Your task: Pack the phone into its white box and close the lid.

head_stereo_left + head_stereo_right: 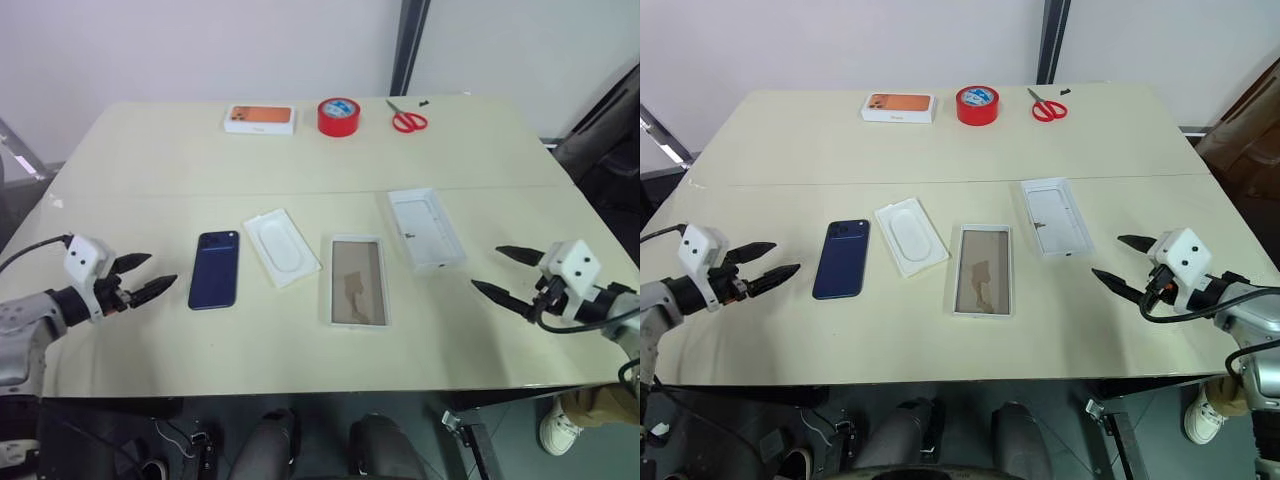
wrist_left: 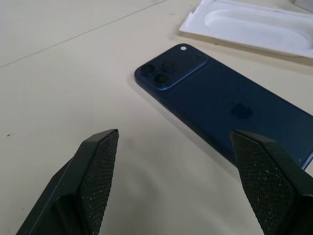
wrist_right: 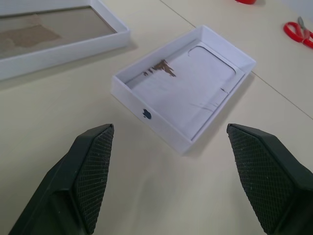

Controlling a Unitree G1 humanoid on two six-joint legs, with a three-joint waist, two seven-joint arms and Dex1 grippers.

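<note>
Phone (image 1: pixel 214 270) flat, back up, toward worktop (image 1: pixel 150 160) left edge, directly ahead of left end effector (image 1: pixel 143 276), released and empty, likely first pick. White box (image 1: pixel 358 283) mid-front, open, awaiting phone. Lid (image 1: pixel 426 228) inside-up toward right edge, before right end effector (image 1: pixel 508 272), also released, empty.

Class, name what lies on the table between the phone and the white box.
The thin white insert lies between the phone and the white box, seen from both eye views.
</note>
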